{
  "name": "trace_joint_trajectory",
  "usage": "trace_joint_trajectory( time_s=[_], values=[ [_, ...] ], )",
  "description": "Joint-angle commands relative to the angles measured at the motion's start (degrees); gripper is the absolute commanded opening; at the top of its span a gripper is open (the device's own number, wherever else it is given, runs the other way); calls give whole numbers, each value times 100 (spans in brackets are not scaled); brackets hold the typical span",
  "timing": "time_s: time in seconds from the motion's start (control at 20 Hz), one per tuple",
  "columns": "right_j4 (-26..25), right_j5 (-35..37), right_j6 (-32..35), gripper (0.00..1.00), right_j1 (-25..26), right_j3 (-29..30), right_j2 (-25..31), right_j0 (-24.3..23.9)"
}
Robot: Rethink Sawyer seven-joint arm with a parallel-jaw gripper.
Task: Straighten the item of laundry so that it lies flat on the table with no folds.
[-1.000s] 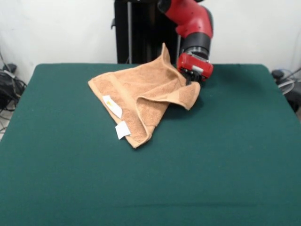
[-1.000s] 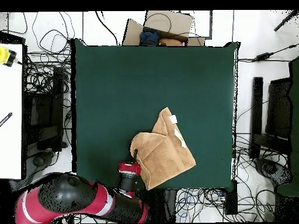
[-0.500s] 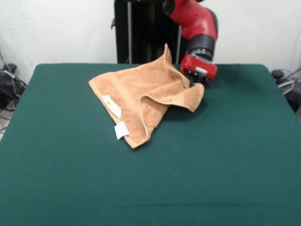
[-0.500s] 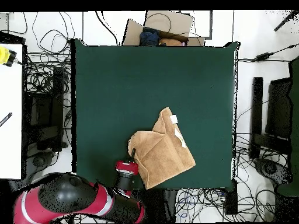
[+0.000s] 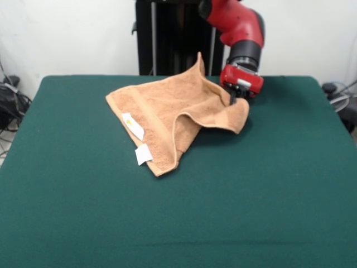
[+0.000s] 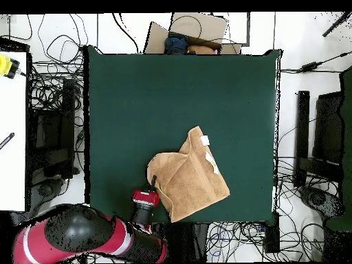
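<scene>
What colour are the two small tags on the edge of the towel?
White, against the orange-tan terry towel. The two small tags show best in the front view.

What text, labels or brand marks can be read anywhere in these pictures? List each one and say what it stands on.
No text can be read in either view.
Two white tags on the towel: one shows a faint yellowish mark, too small to read; the other looks blank.
Pale plate on the gripper housing: nothing legible.
The table carries no markings.
</scene>
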Motion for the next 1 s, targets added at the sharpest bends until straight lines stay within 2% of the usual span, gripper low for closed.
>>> trace_joint_trajectory(
  time_s=[0.05,1.0],
  values=[
    [-53,1587,1879,0,1132,1778,1206,-13],
    [399,1613,1891,0,960,1984,1511,-25]
  ],
)
